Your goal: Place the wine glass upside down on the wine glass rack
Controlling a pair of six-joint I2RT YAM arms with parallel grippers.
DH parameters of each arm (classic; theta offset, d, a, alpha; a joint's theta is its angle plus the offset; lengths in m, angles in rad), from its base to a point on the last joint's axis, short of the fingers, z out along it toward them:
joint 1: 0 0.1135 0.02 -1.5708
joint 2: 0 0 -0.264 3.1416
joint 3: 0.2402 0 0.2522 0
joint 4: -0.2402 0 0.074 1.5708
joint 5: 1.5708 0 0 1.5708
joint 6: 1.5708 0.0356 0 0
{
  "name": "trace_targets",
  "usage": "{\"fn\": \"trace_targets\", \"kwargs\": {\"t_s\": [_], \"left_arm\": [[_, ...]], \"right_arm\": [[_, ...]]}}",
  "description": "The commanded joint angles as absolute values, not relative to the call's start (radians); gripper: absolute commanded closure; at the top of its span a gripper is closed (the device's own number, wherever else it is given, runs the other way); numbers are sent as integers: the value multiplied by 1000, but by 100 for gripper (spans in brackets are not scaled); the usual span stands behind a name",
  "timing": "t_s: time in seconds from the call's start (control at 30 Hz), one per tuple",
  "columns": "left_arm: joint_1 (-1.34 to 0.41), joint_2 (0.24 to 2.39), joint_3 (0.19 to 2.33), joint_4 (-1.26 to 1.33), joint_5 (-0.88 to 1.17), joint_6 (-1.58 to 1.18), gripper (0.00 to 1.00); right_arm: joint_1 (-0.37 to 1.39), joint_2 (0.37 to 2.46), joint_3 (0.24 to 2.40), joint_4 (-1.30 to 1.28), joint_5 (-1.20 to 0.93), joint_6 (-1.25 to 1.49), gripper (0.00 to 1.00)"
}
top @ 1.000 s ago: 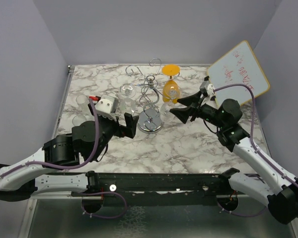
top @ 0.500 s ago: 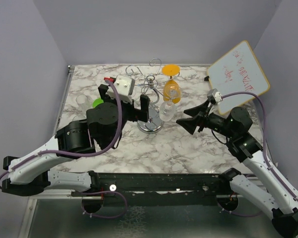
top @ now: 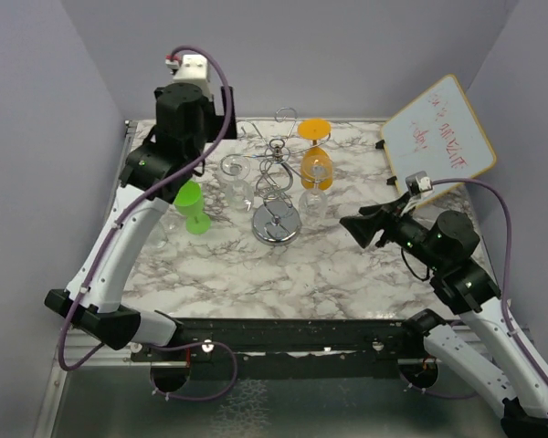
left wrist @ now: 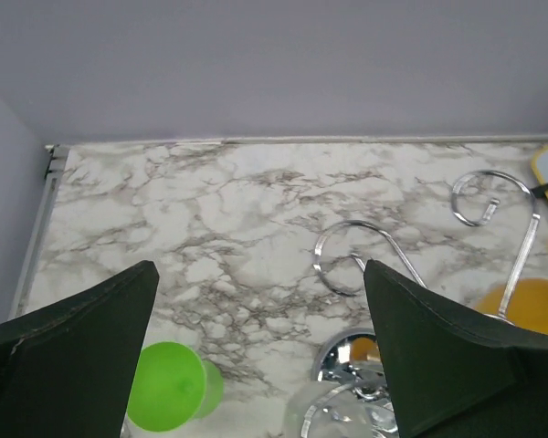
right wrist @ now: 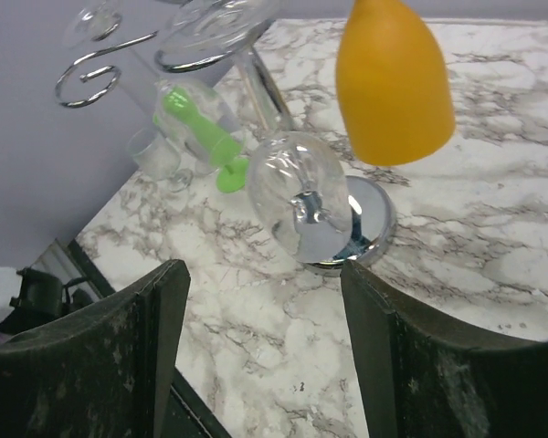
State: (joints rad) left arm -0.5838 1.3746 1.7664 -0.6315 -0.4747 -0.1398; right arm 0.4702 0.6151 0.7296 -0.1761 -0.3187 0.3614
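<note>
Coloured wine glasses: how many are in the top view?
2. The orange glass hangs upside down on the rack, right side; the green glass sits on the table left of it. More may be hidden.

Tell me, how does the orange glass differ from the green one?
The orange glass hangs upside down on the rack, foot on top; the green glass stands upright on the table. The orange glass is on the rack's right side; the green glass is apart from the rack, to its left. Both are coloured stemmed glasses.
</note>
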Motion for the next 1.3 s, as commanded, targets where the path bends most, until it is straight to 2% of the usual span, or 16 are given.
{"fn": "trace_targets", "kwargs": {"t_s": [0.0,0.2,0.4,0.5,0.67,0.93,1.07,1.1,1.2,1.27], "left_arm": [[-332,1368,1780,-639,-211,-216,11],[-125,1307,1634,-648,-54,-278,40],[-39,1269,1459,-664,-14,-285,47],[-10,1261,1408,-665,-28,-284,47],[60,1282,1374,-675,-83,-268,46],[93,1348,1353,-701,27,-236,55],[92,1364,1338,-716,44,-238,57],[92,1370,1332,-717,39,-245,58],[93,1396,1325,-718,19,-245,70],[93,1405,1326,-719,7,-242,72]], "right_arm": [[472,592,763,-286,-76,441,28],[471,603,777,-314,45,544,28],[472,625,768,-350,60,659,28],[472,638,765,-375,49,679,28],[472,651,772,-430,42,702,28],[471,667,763,-426,25,706,28],[471,676,749,-404,7,726,28],[472,676,742,-396,7,726,28],[471,676,735,-387,-13,726,29],[472,681,743,-395,-16,718,29]]}}
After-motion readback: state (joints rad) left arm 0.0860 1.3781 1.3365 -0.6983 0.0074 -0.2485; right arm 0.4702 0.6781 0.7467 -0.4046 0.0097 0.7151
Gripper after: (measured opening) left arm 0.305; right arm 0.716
